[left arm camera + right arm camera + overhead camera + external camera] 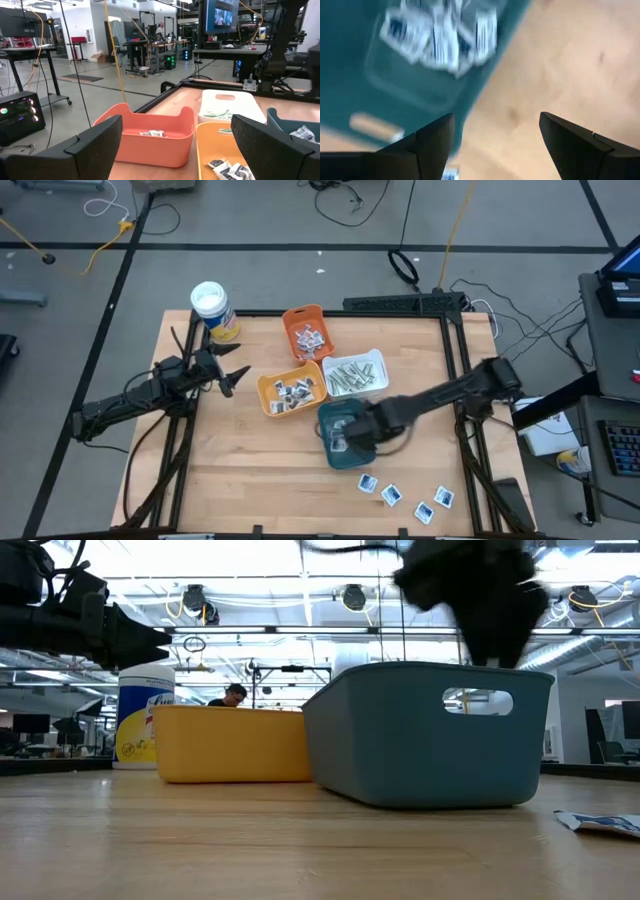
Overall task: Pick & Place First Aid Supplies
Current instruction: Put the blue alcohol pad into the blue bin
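Dark and spread wide, the right tool (492, 145) hangs empty over the near edge of the teal tray (345, 435), part over the tray and part over bare wood. Inside the tray lies a cluster of white sachets with blue print (440, 32). Four more blue-printed sachets (405, 495) lie loose on the surface (240, 480) just beyond the tray, toward the front edge.

Farther out, the yellow-orange tray (290, 392) holds dark-printed sachets, the white tray (355, 373) holds pale grey-green strips, and the orange tray (307, 332) holds a few more packets.

At the surface's left side the left tool (175, 145) waits, also wide and empty, near the white-lidded canister (213, 311).

By this showing the sorting looks nearly finished; the four loose sachets appear to be what remains.
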Controlling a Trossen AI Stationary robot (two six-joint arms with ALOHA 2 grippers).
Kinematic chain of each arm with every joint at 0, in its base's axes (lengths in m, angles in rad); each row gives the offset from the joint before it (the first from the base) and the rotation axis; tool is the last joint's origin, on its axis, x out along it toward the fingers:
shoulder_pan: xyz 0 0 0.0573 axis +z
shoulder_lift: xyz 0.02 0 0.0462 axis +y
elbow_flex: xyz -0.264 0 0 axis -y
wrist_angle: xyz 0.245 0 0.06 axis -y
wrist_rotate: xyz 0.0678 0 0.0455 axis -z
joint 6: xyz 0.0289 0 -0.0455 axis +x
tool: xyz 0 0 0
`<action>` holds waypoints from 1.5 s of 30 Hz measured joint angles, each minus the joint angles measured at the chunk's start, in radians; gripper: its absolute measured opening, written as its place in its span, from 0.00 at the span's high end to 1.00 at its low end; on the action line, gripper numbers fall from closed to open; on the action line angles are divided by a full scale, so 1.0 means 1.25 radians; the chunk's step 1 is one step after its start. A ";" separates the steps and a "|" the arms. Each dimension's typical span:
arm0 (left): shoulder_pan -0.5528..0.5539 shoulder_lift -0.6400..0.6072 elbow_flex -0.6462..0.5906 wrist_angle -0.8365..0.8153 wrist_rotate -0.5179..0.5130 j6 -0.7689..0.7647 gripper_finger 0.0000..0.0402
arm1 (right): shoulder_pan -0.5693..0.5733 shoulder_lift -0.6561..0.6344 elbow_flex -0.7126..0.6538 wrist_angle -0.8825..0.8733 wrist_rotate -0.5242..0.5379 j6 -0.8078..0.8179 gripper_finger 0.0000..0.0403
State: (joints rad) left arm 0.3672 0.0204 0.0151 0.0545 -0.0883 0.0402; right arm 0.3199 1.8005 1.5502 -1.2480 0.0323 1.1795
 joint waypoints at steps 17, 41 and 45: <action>0.000 0.000 0.000 0.001 0.000 0.000 0.06 | 0.370 -0.170 -0.202 -0.008 -0.053 0.380 0.29; 0.000 0.000 0.000 0.000 0.000 0.000 0.06 | 0.474 -0.090 -0.440 0.338 -0.336 0.257 0.35; 0.000 0.000 0.000 0.001 0.000 0.000 0.06 | 0.474 -0.089 -0.475 0.401 -0.393 0.253 0.46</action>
State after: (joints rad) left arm 0.3672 0.0204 0.0154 0.0555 -0.0883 0.0402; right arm 0.9119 1.6886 0.9560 -0.7473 -0.4590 1.4962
